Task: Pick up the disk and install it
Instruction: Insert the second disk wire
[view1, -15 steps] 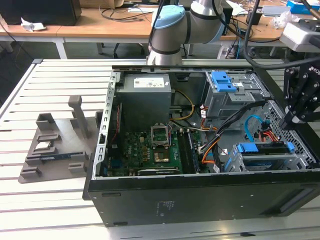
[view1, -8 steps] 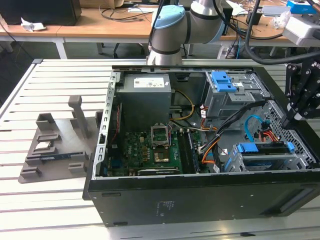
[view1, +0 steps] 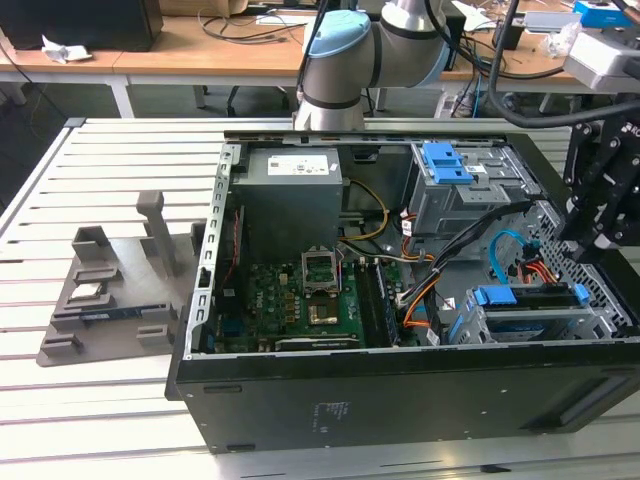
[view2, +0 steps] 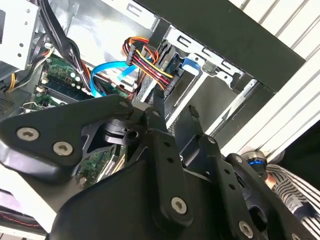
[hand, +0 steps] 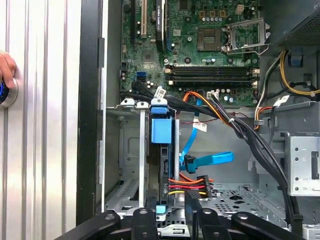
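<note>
The disk (view1: 530, 298) stands on edge in the drive cage (view1: 500, 325) at the front corner of the open computer case, on the exterior view's right, with blue rails at both ends. In the first wrist view the disk (hand: 162, 165) sits in its slot under a blue tab, directly ahead of my gripper (hand: 167, 220). My gripper (view1: 590, 245) hangs just above that cage, open, with nothing between its fingers. The second wrist view has the gripper (view2: 175, 107) close to the cage, where the disk's blue tab (view2: 189, 62) shows.
Blue data cable (hand: 210, 160) and a red-orange-yellow power plug (hand: 192, 185) lie beside the slot. The motherboard (view1: 300, 295) and power supply (view1: 295, 195) fill part of the case. A second blue-tabbed cage (view1: 445, 165) sits behind. A grey slotted stand (view1: 110, 290) is outside. A hand (hand: 5, 70) rests on a button.
</note>
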